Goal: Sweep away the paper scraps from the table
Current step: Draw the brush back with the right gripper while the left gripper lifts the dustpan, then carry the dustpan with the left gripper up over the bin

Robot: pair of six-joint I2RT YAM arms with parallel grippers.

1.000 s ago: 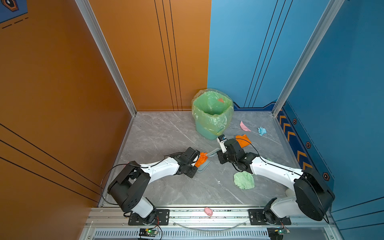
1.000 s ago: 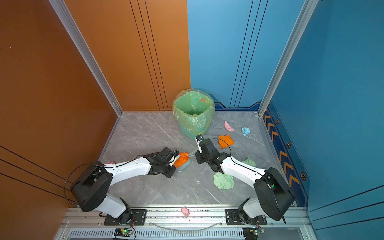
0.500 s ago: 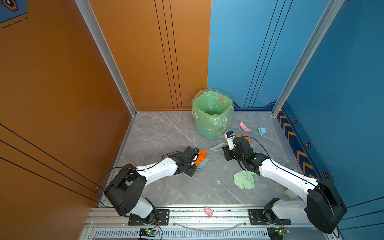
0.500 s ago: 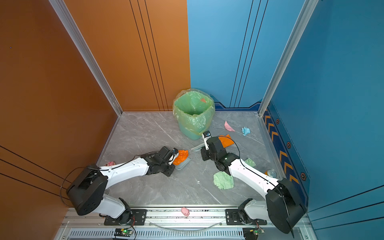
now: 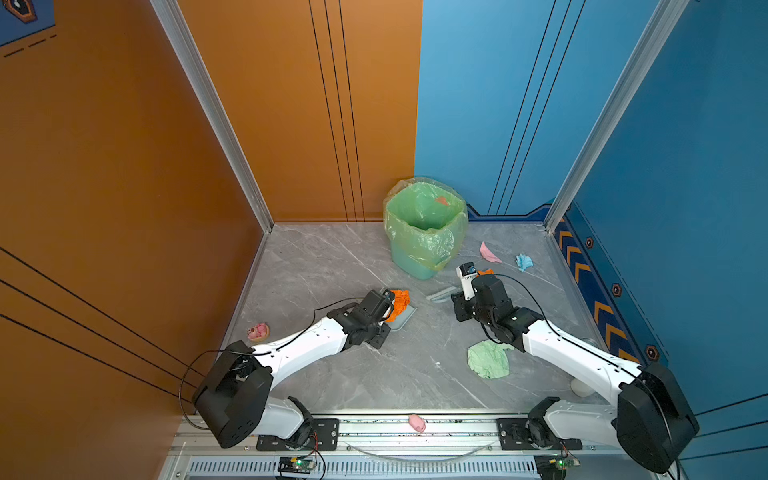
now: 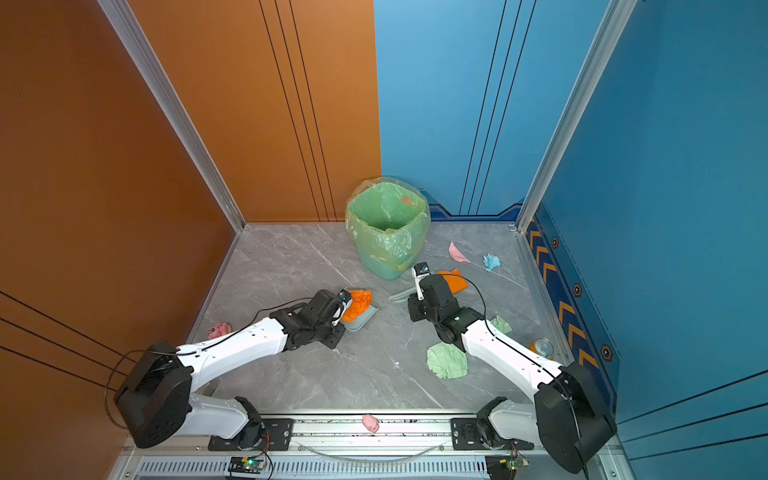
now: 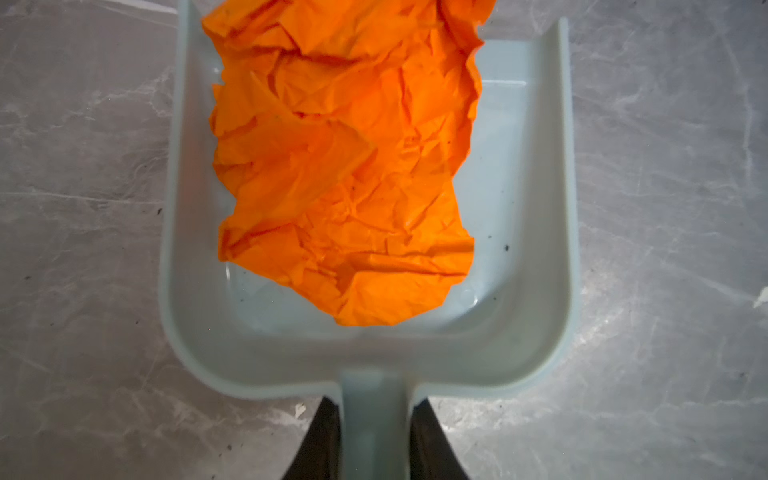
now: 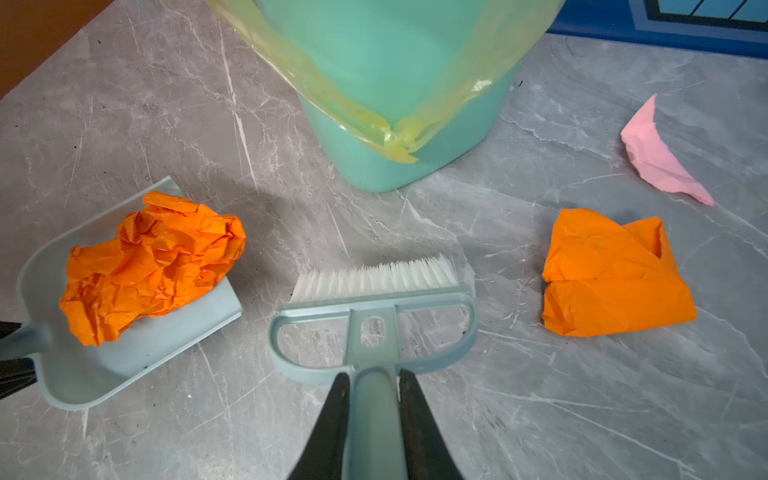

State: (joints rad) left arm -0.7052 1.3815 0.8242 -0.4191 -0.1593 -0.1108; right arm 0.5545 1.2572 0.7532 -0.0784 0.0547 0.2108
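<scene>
My left claw (image 7: 374, 411) pinches the dustpan (image 7: 532, 208); my right claw (image 8: 374, 382) pinches the brush (image 8: 374, 303). One orange wad (image 7: 345, 166) sits loose in the dustpan. More scraps (image 5: 489, 252) lie toward the table's (image 5: 332, 257) far right corner. If I tilt, it may roll out.

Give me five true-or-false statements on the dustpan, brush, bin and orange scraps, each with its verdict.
1. The left gripper is shut on the handle of the dustpan. True.
2. The dustpan is empty. False: a crumpled orange scrap lies in it.
3. The right gripper grips the handle of the brush. True.
4. The brush's bristles touch the flatter orange scrap. False: bare table lies between them.
5. The bin lies tipped over. False: it stands upright.
</scene>
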